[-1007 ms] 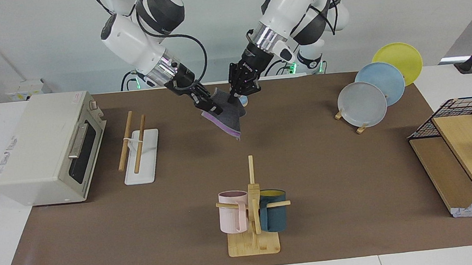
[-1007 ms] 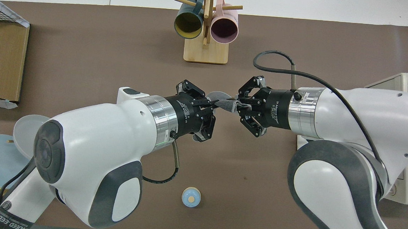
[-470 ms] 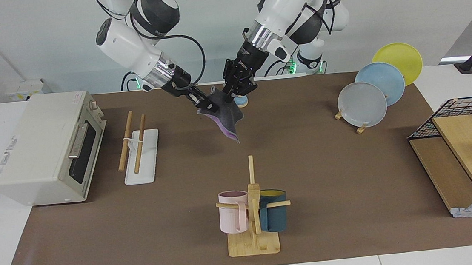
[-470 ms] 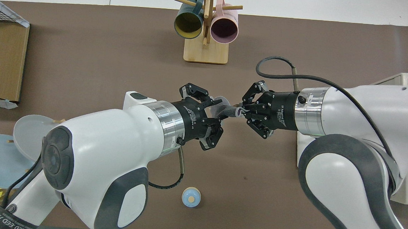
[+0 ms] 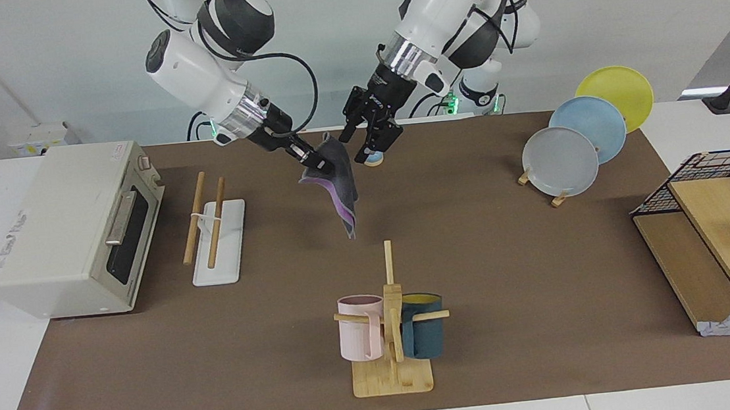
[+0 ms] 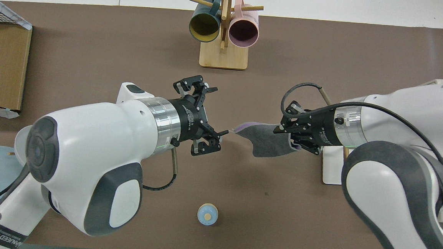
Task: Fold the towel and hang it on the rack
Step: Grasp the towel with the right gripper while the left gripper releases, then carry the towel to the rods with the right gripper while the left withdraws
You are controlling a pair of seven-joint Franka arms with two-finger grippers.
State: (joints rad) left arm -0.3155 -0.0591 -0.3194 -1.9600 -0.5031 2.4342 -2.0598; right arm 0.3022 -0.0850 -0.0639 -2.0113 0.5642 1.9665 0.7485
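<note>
Facing view shows the towel point(image 5: 335, 180) folded and hanging in the air over the middle of the mat, grey face out with a purple edge showing, pinched at its top by the right gripper point(image 5: 320, 163), whose fingers are clamped on the cloth. One grip point lets the folded layers drape straight down, ready to be laid over a rod. The left gripper point(image 5: 373, 135) hangs just beside it over the mat, fingers spread and clear of the towel, leaving the carry to one arm. The rack point(image 5: 211, 225) stands toward the right arm's end, beside the toaster oven point(image 5: 69, 227), its rods bare.
</note>
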